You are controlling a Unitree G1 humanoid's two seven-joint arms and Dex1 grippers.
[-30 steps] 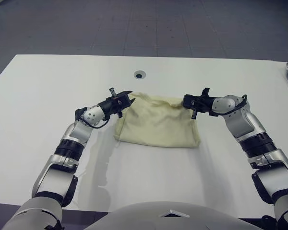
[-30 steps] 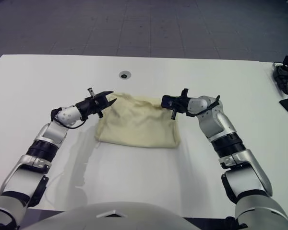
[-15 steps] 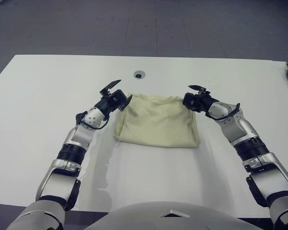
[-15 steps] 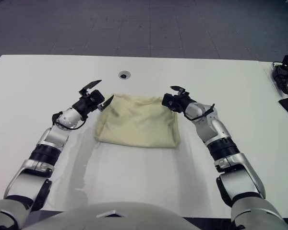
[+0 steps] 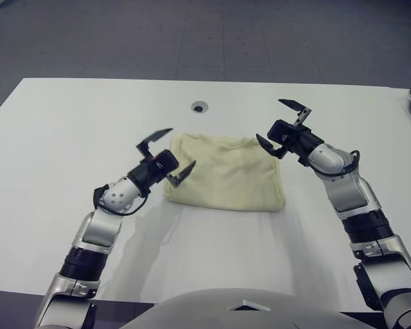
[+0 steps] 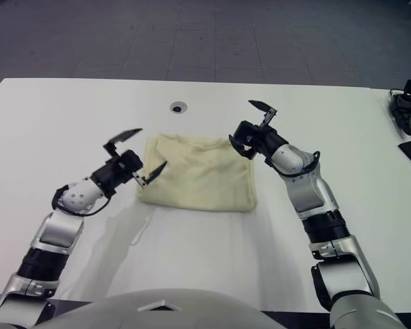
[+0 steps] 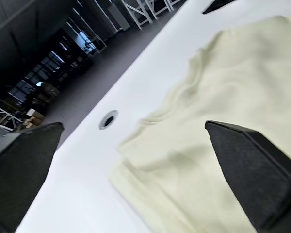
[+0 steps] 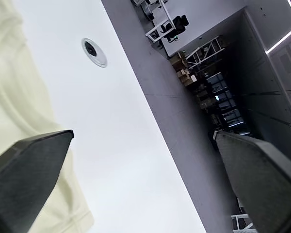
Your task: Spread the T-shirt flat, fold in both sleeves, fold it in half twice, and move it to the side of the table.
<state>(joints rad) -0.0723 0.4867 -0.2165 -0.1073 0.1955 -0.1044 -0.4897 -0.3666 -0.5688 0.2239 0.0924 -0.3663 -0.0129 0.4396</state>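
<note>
Shirt [image 5: 222, 179]: looks soft and floppy, so you should pinch its corners.
Left claw [image 5: 182, 147]: open, empty.
Right claw [image 5: 268, 118]: open, empty.

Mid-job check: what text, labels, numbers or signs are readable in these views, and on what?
None can be read.
The T-shirt is plain cloth, with no print or tag visible.
The table and its round cable port bear no marks.
Neither the left end effector nor the right end effector carries a legible label.
Boxes in the room behind are too small to read.
</note>
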